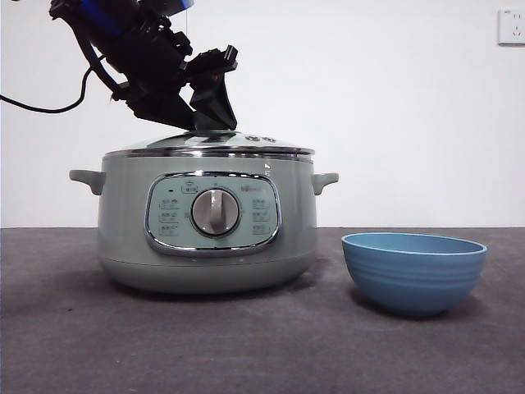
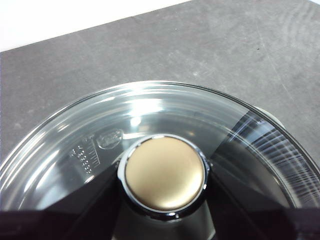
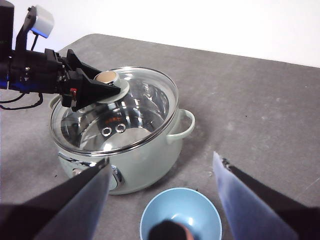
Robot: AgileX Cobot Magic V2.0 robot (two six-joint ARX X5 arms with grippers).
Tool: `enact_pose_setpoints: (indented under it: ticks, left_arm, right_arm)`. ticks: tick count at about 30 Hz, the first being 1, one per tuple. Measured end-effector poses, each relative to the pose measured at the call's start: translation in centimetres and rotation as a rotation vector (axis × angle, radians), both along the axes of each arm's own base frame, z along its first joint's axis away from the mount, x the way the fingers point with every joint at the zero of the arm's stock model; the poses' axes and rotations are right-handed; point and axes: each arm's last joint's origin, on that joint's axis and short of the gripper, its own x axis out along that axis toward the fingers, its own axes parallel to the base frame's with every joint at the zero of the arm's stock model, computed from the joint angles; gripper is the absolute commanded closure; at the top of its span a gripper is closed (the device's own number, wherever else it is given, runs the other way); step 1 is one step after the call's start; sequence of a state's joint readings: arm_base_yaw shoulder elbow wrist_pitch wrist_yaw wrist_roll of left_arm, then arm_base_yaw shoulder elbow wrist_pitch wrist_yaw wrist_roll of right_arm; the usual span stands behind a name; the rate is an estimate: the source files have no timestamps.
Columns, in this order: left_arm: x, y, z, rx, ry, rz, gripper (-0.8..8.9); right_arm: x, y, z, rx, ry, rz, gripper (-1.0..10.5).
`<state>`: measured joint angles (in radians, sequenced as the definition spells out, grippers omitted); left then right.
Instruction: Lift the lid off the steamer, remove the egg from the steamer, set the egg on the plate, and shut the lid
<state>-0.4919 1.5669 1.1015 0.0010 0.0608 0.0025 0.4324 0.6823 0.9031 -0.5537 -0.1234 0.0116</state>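
Currently the left gripper (image 3: 102, 89) is clamped on the lid's (image 1: 209, 145) knob, lid seated on the steamer (image 1: 205, 222); next: let go. Right gripper (image 3: 162, 200) waits, jaws apart.

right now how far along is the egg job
Nearly done. The egg is on the plate and the lid sits on the steamer. In hand: the left gripper has its jaws around the lid's knob. Left to do: let go of the knob. The right gripper waits open above the plate.
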Motion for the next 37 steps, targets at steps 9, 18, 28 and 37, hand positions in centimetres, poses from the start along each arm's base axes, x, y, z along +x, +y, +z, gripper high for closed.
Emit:
enact_pose_setpoints:
  ticks: [9,18,28,37]
  left_arm:
    - [-0.05,0.03,0.11,0.000,-0.003,0.000,8.22]
    - [-0.15,0.10,0.18,0.017,0.009,0.001,8.22]
    - [-0.10,0.06,0.90,0.040,0.037,-0.003,8.01]
    - [-0.15,0.09,0.93,0.048,0.053,-0.003,2.91]
  right_arm:
    - [0.00,0.00,0.00,0.000,0.000,0.000,6.0]
    - [0.00,0.00,0.00,0.000,0.000,0.000,6.0]
    - [-0.02,-0.01,-0.07,-0.003,0.007,0.000,6.0]
    - [-0.02,-0.01,-0.07,-0.003,0.007,0.000,6.0]
